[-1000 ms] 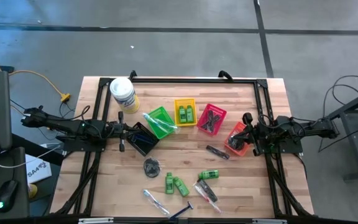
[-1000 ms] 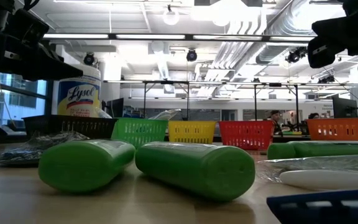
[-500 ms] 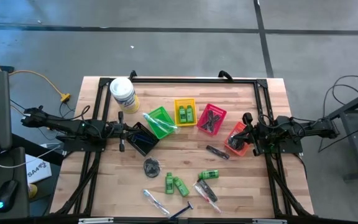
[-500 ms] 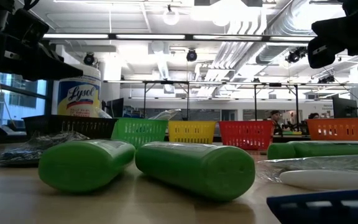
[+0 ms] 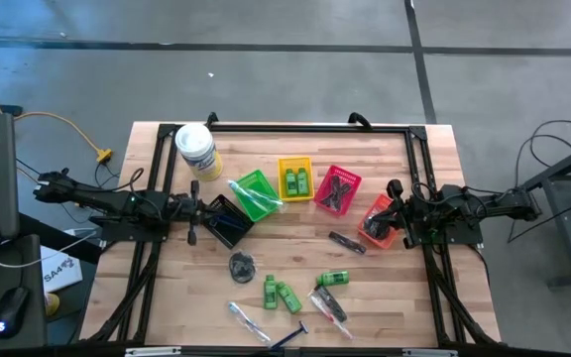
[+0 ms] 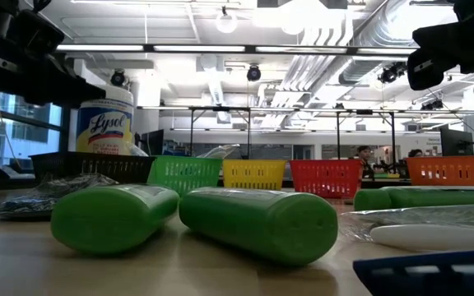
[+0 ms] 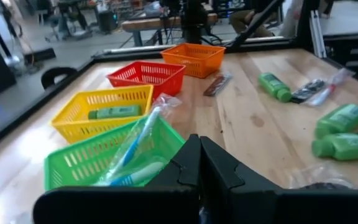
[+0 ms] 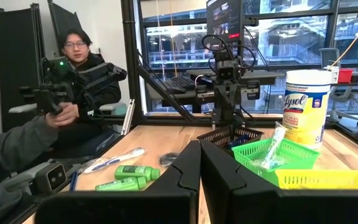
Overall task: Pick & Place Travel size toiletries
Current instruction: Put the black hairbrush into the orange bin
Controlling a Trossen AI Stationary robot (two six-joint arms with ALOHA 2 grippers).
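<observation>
The bench (image 5: 295, 248) is pale wood planking with a matt finish. Green mini bottles (image 6: 196, 218) look smooth, slightly glossy plastic. The baskets (image 7: 145, 74) are latticed coloured plastic.

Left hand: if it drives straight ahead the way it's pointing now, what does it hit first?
Most likely the black basket, which sits right in front of the shut left hand in the high view. The green basket lies just beyond. Whether the hand would clear the black basket's rim is unclear.
</observation>
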